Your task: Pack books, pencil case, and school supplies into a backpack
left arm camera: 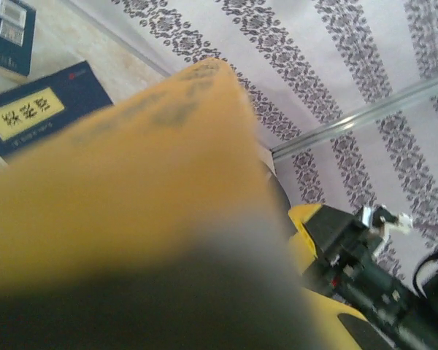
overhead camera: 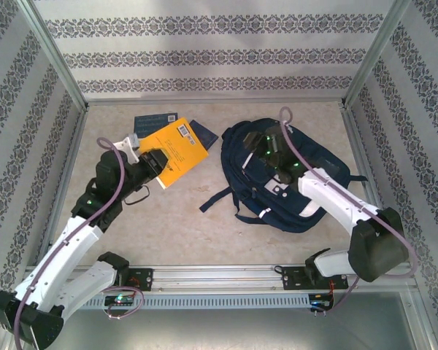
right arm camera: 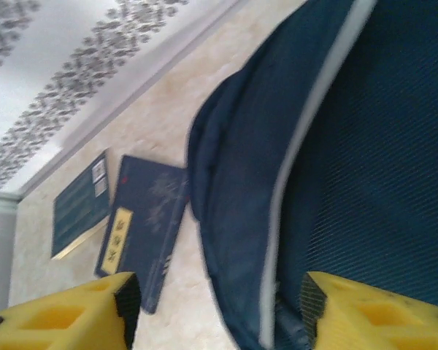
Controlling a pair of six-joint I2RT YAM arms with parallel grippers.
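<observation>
**Yellow book in L grip; bag mouth not yet held open**

Step in hand (my read): moving the first book to the bag.

- L gripper [overhead camera: 155, 163] is clenched on the near corner of the yellow-orange book [overhead camera: 177, 148]. Book is tilted, left of the backpack [overhead camera: 277, 186] and apart from it. In the L wrist view the cover [left arm camera: 131, 189] is a blur right against the lens.
- R gripper [overhead camera: 276, 149] is over the top of the backpack. Fingers [right arm camera: 66, 321] are spread wide, grasping nothing. The bag's pale-piped rim [right arm camera: 299, 182] runs between them, w/ mesh lining to one side. Can't tell if either finger touches the fabric.
- Labelled dk-blue book [overhead camera: 204, 133] and second dk book [overhead camera: 155, 120] lie flat on the table [overhead camera: 168, 219] near the back wall, untouched. Both also show in the R wrist view.

Next move, as I judge it:
- R pinches the rim and lifts, so the mouth gapes.
- L swings the book right and feeds it in edge-first, spine down if poss.

Risks: a thin softcover may flex or snag on the rim. A corner grip gives little control over twist, so go slow at entry.
</observation>
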